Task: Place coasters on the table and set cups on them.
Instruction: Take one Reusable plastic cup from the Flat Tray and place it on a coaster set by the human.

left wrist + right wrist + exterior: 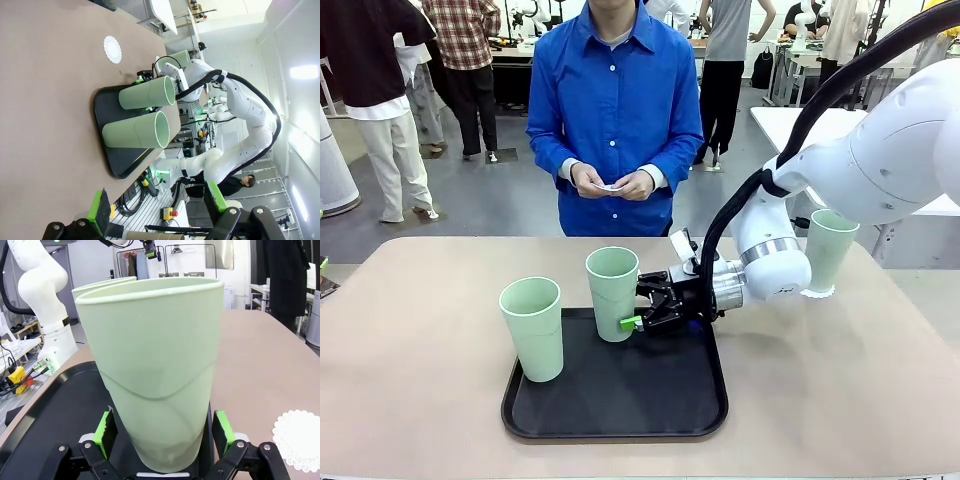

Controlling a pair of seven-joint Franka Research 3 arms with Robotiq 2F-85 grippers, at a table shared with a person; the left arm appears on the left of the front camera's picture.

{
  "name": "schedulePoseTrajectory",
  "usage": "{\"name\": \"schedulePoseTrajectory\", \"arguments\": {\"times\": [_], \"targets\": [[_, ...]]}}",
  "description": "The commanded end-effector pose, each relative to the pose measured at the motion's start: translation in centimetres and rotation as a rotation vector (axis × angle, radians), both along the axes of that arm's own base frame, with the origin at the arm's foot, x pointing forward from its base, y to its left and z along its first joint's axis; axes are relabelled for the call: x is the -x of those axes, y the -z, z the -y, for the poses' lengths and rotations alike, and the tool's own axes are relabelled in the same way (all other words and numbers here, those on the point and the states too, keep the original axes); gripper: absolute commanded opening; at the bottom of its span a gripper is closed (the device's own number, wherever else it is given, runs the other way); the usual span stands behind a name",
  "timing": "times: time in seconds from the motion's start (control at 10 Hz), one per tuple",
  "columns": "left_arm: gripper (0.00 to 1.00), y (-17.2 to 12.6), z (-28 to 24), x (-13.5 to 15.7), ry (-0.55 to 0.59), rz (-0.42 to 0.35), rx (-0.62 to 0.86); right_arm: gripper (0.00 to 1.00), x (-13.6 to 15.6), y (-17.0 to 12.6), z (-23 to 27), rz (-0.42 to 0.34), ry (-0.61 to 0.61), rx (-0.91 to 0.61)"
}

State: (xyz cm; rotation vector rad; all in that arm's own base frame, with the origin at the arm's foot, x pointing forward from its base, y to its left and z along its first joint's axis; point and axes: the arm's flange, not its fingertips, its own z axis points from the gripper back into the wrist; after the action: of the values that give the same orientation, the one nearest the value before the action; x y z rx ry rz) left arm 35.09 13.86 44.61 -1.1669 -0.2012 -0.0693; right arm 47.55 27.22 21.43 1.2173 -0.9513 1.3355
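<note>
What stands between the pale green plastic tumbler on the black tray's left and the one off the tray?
In front view, a third green tumbler, flanked by the right gripper.

Beige-pink table (pixel 410 340), rounded corners; black tray (pixel 620 405) sits mid-table, toward the robot's edge. Right of the tray, apart from it, a white lacy coaster (pixel 817 293) lies flat with one mint cup (pixel 830 245) upright on it. A second coaster (pixel 112 49) lies bare near the tray's far side.
</note>
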Motion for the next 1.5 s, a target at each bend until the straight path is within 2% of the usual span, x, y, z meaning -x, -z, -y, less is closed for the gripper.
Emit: {"name": "schedulePoseTrajectory", "arguments": {"times": [0.0, 0.1, 0.2, 0.3, 0.5, 0.7, 0.8, 0.9, 1.0, 1.1, 1.2, 1.4], "targets": [[1.0, -0.1, 0.0, 0.1, 0.002, 0.009, 0.012, 1.0, -0.4, 0.6, -0.9, 0.024, 0.016, -0.023], [1.0, -0.1, 0.0, 0.1, 0.002, 0.009, 0.012, 1.0, -0.3, 0.6, -0.9, 0.017, 0.003, -0.036], [1.0, -0.1, 0.0, 0.1, 0.002, 0.009, 0.012, 0.81, -0.3, 0.7, -0.8, 0.027, -0.005, -0.038], [1.0, -0.1, 0.0, 0.1, 0.002, 0.009, 0.012, 0.4, -0.3, 0.7, -0.8, 0.024, -0.013, -0.039], [1.0, -0.1, 0.0, 0.1, 0.002, 0.009, 0.012, 0.0, -0.2, 0.8, -0.7, 0.03, -0.026, -0.042], [1.0, -0.1, 0.0, 0.1, 0.002, 0.009, 0.012, 0.0, -0.3, 0.8, -0.6, 0.033, -0.026, -0.041], [1.0, -0.1, 0.0, 0.1, 0.002, 0.009, 0.012, 0.19, -0.4, 0.8, -0.6, 0.034, -0.025, -0.042], [1.0, -0.1, 0.0, 0.1, 0.002, 0.009, 0.012, 0.19, -0.3, 0.8, -0.6, 0.037, -0.028, -0.042], [1.0, -0.1, 0.0, 0.1, 0.002, 0.009, 0.012, 0.0, -0.3, 0.8, -0.6, 0.041, -0.027, -0.047], [1.0, -0.1, 0.0, 0.1, 0.002, 0.009, 0.012, 0.59, -0.4, 0.8, -0.6, 0.041, -0.026, -0.058], [1.0, -0.1, 0.0, 0.1, 0.002, 0.009, 0.012, 0.0, -0.3, 0.8, -0.6, 0.033, -0.033, -0.075], [1.0, -0.1, 0.0, 0.1, 0.002, 0.009, 0.012, 0.0, -0.1, -0.2, -0.6, 0.037, -0.034, -0.098]]}}
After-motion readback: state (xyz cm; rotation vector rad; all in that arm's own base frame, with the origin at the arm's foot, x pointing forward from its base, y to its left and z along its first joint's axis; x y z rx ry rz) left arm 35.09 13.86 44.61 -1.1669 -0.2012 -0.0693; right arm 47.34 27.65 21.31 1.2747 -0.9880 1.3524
